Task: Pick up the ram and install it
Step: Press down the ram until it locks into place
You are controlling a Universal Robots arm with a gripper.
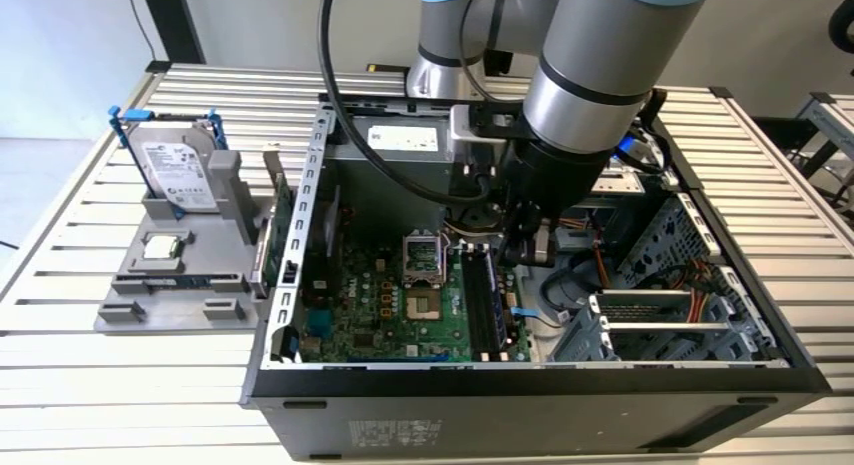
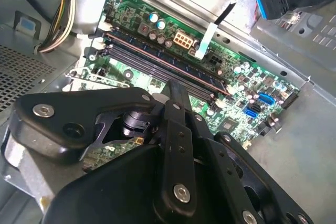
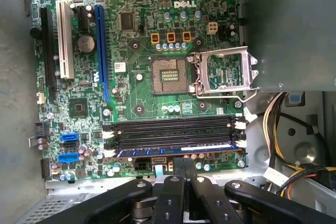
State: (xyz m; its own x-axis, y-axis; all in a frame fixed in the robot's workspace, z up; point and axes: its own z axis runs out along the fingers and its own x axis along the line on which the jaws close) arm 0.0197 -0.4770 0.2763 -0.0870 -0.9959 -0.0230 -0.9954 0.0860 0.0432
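Slatted metal table (image 1: pixel 80 285) with an open computer case (image 1: pixel 534 385) lying on its side, and a gray tray (image 1: pixel 160 305) beside it on the exterior view's left. The tray holds a hard drive (image 1: pixel 174 170) and a little square processor (image 1: pixel 163 247).

Progress-wise, this looks pretty far along to me. In the first wrist view the ram (image 3: pixel 173 151) isn't in the gripper. It's sitting edge-up in the memory slot nearest the edge of the motherboard (image 3: pixel 131 87), and the other slots (image 3: pixel 173 129) next to it look bare. The gripper (image 3: pixel 184 167) hovers right over that stick with its two fingers drawn together and nothing between them that I can make out. So picked up and placed, I'd say, and what's left is only making sure it's fully seated.

That's the bit I can't confirm. The white clips (image 3: pixel 240 142) at the slot ends are too small to tell if they've snapped in, and I can't tell whether the fingertips actually touch the stick's top edge. In the exterior view the arm (image 1: pixel 601 75) covers part of the case.
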